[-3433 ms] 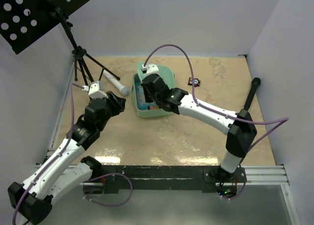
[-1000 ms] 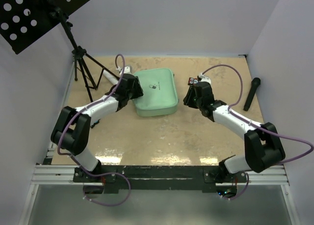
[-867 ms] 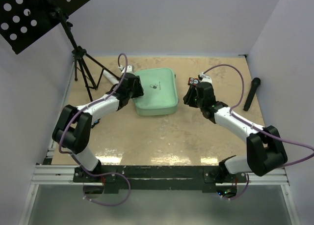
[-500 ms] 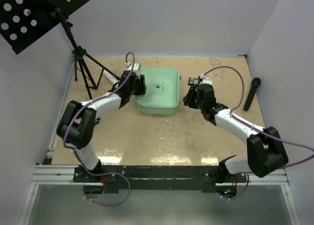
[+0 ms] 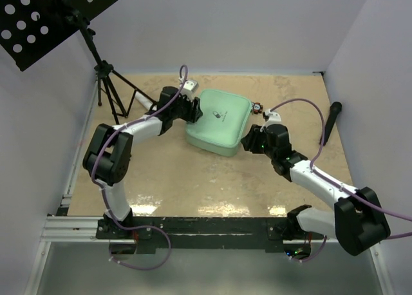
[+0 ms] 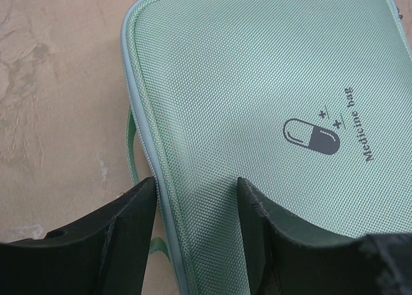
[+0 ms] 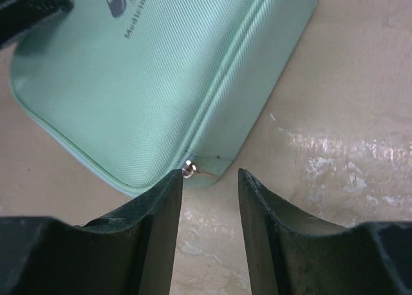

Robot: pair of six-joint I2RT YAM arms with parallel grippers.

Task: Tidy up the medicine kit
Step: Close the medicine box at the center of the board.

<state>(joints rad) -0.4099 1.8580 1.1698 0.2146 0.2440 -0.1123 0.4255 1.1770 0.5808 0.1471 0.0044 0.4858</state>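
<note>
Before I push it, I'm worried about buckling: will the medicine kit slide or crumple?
The medicine kit probably slides, not rolls: it lies flat on the smooth table. Its woven fabric shell likely dents slightly under pressure.

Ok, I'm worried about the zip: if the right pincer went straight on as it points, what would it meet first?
Probably the zip pull at the near corner of the kit, just ahead of the open right pincer; depth is unclear.

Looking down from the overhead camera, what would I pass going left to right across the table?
Black tripod → white-and-grey cylinder → medicine kit → small black-and-red gadget → black handle.
</note>
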